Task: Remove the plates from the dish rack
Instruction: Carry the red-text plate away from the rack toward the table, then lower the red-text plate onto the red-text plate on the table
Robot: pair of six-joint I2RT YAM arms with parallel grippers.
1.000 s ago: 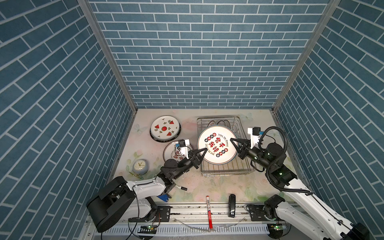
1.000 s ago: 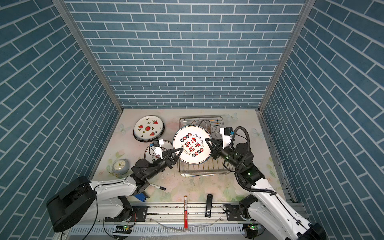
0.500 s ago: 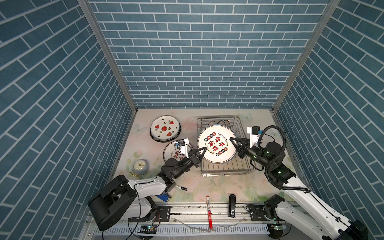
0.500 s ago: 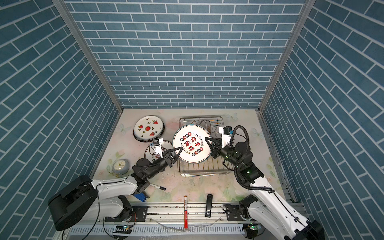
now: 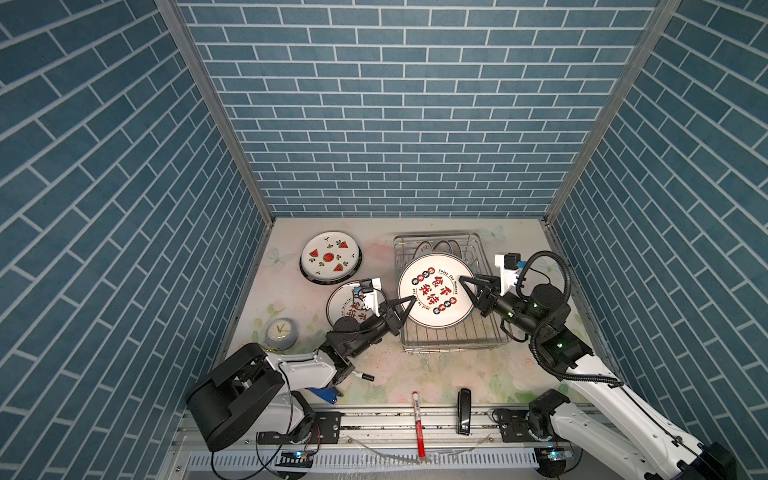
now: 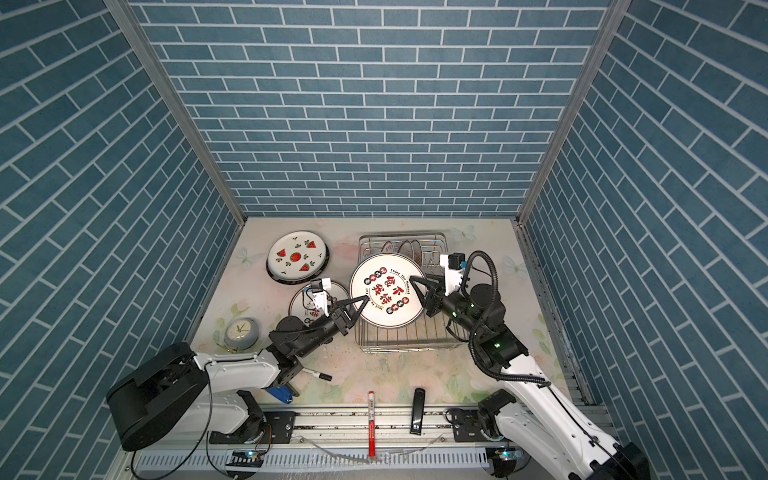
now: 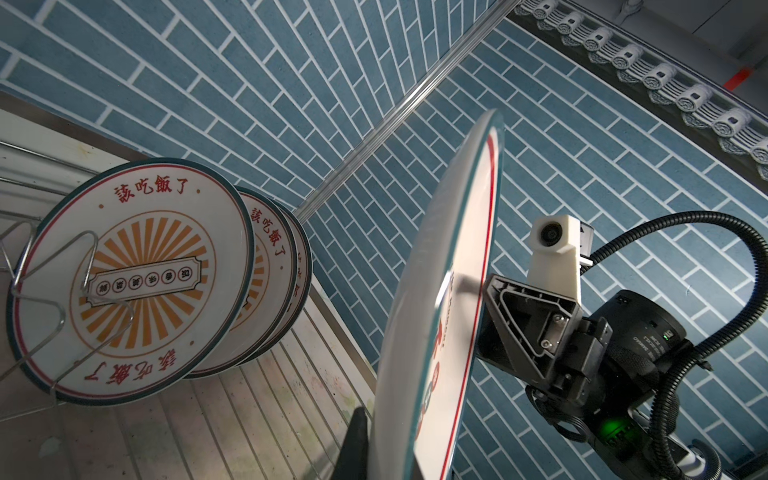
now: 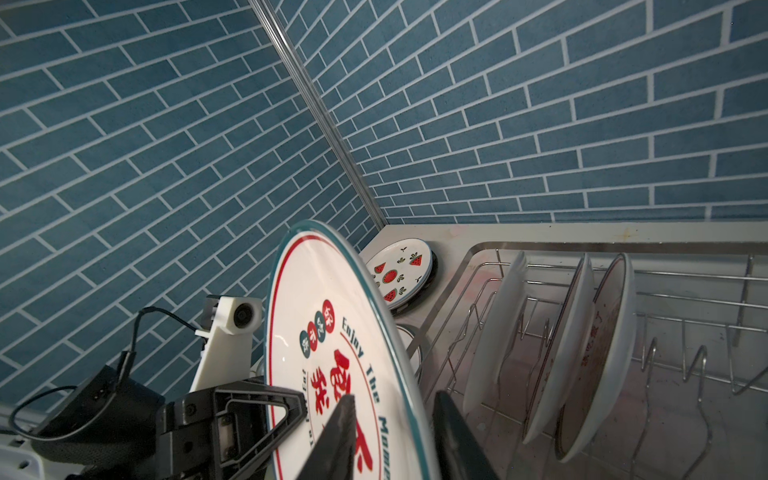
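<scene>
A white plate with red characters (image 5: 436, 296) (image 6: 386, 291) hangs tilted above the dish rack (image 5: 453, 353) (image 6: 399, 343). My left gripper (image 5: 409, 302) (image 6: 361, 302) (image 7: 386, 436) is shut on its left rim. My right gripper (image 5: 465, 284) (image 6: 415, 282) (image 8: 390, 403) straddles the right rim with jaws open; its fingers (image 8: 446, 411) stand off the plate (image 8: 332, 332). Three plates (image 5: 440, 247) (image 7: 133, 282) (image 8: 577, 340) stand upright in the rack's far end.
A watermelon plate (image 5: 330, 257) (image 6: 296, 257) lies on another at the back left. A red-character plate (image 5: 347, 299) lies under my left arm. A grey clock (image 5: 281, 332) sits near the left wall. A red marker (image 5: 417, 419) and black bar (image 5: 463, 409) lie in front.
My right gripper's jaws have spread apart off the plate's right rim. My left gripper has tightened on the left rim. The plate has barely moved.
</scene>
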